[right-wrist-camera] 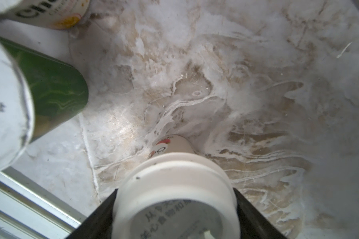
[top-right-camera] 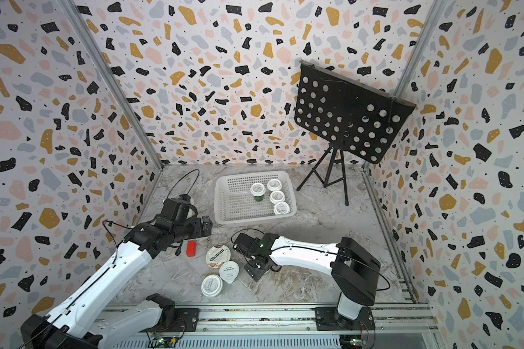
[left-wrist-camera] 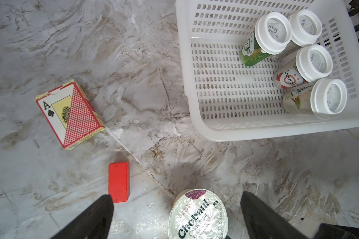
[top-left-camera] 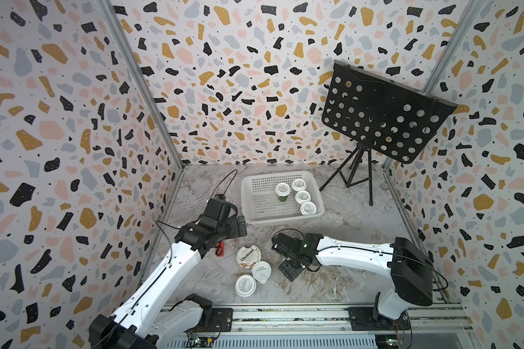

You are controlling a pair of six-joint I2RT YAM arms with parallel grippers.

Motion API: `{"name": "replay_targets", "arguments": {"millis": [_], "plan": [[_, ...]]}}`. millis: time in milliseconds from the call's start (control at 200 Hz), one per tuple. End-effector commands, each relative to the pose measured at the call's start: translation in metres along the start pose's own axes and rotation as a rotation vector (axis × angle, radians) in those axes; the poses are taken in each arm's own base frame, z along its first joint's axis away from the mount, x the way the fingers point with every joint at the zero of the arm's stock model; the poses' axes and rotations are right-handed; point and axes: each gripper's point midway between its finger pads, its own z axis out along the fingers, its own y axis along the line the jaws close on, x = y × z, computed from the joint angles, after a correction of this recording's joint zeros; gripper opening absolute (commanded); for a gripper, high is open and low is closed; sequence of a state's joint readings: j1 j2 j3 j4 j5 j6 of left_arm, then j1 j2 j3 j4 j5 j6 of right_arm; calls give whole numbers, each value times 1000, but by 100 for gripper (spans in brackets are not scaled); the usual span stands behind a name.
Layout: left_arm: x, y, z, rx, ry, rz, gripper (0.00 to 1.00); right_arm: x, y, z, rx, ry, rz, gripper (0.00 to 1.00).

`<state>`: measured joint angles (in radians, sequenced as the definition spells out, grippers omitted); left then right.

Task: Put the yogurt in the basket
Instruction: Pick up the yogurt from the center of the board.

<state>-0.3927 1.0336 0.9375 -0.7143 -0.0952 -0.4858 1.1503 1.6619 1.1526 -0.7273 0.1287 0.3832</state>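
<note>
Several yogurt cups [top-left-camera: 302, 197] stand in the white basket [top-left-camera: 282, 220] [left-wrist-camera: 257, 132] in both top views. On the marble floor stand the Chobani cup [top-left-camera: 248, 256] [left-wrist-camera: 198, 215], a tabbed foil-lid cup [top-left-camera: 261, 271] and a round-lid cup [top-left-camera: 245, 285]. My right gripper [top-left-camera: 285, 266] [right-wrist-camera: 174, 191] is just right of them. In the right wrist view its black fingers [right-wrist-camera: 104, 211] press both sides of another white-lidded yogurt cup [right-wrist-camera: 176, 178] standing on the floor; the top views hide that cup. My left gripper [top-left-camera: 242, 226] [left-wrist-camera: 175, 195] hangs open above the Chobani cup, touching nothing.
A red block [left-wrist-camera: 119, 182] [top-left-camera: 220, 248] lies left of the Chobani cup. A playing-card box [left-wrist-camera: 69, 114] lies further left. A black perforated music stand [top-left-camera: 384, 114] on a tripod stands at the back right. A metal rail [top-left-camera: 285, 317] runs along the front edge.
</note>
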Motion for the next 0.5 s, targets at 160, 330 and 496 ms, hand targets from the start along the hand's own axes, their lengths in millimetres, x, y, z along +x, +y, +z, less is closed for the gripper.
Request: {"name": "replay_targets", "arguments": {"millis": [160, 330, 496], "plan": [[-10, -1, -1, -6, -22, -7, 100, -28, -33, -50, 48, -86, 25, 78], [-16, -3, 1, -12, -24, -8, 100, -58, -66, -83, 77, -144, 50, 79], [-22, -3, 4, -27, -25, -6, 100, -98, -95, -116, 102, -218, 64, 79]]}}
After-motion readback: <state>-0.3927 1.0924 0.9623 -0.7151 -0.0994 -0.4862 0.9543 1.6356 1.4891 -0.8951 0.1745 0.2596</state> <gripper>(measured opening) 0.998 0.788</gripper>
